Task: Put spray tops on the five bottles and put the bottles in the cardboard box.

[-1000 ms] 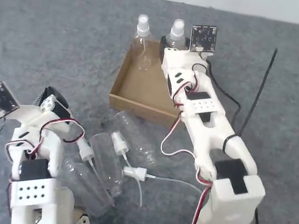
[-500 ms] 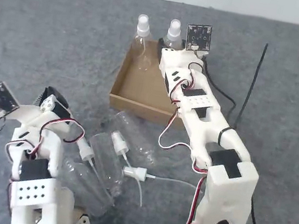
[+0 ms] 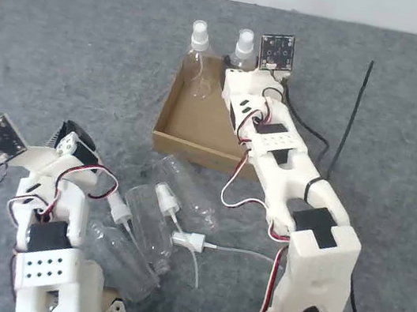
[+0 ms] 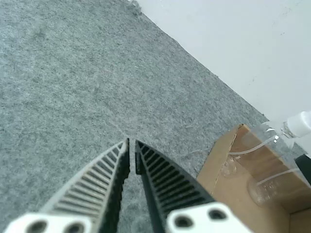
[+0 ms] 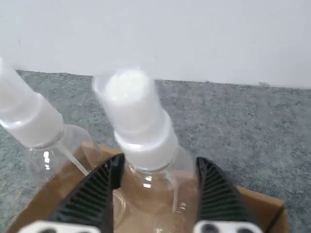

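The cardboard box (image 3: 198,122) lies on the grey carpet. Two clear bottles with white spray tops stand upright at its far end. My right gripper (image 5: 159,160) is opening around the shoulder of one bottle (image 5: 141,126), a finger on each side; the other bottle (image 5: 29,116) stands beside it. My left gripper (image 4: 132,141) is shut and holds nothing, low over the carpet at the near left (image 3: 67,136). Three topless bottles (image 3: 187,188) (image 3: 148,218) (image 3: 123,258) lie on the carpet near loose spray tops (image 3: 165,197) (image 3: 192,241) (image 3: 119,209).
The right arm (image 3: 286,169) stretches over the box's right wall. A black cable (image 3: 355,116) runs along the right side. A white wall rises behind the box. Open carpet spreads to the far left.
My right arm dipped slightly, and its gripper began to open around the bottle at the back of the box. The left arm stayed still.
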Robot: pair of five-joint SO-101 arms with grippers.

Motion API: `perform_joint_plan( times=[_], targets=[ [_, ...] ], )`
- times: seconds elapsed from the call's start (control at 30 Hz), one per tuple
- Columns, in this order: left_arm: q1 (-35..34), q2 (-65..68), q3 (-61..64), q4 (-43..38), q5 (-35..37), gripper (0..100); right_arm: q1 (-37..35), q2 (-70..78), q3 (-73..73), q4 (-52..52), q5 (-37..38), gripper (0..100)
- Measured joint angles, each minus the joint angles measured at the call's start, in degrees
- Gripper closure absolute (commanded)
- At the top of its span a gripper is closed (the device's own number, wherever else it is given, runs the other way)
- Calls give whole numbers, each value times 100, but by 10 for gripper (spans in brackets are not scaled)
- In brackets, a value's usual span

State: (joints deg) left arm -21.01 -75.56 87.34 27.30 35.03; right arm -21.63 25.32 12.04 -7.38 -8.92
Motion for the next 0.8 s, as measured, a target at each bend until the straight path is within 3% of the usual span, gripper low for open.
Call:
perform_joint_plan(
  times=[0.47,0.63,0.8],
  targets=[
    [0,0,0,0,0,989,-70,0,-53,97,0,824],
    [0,0,0,0,0,989,-79,0,-53,97,0,738],
    [0,0,0,0,0,989,-97,0,-202,598,0,734]
  ],
)
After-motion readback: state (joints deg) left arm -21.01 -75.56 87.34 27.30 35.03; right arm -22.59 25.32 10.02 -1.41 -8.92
